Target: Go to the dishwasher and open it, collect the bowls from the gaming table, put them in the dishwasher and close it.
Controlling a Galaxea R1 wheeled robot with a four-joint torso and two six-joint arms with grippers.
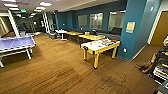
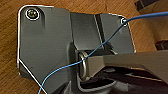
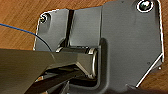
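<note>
Yellow desk is standing ahead on wooden floor; bowls are too blurred to judge, likely light, rim-graspable; fingers' state: cannot tell

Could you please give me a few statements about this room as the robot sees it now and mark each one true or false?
1. A blue table-tennis table stands on the left of the head view. True.
2. The nearest yellow table has a bare top. False: several small items lie on it, too blurred to identify.
3. The floor is wooden. True.
4. The wide pillar right of the yellow table is painted red. False: it is teal blue, with a yellowish notice on it.
5. More yellow tables stand farther back along the wall. True.
</note>
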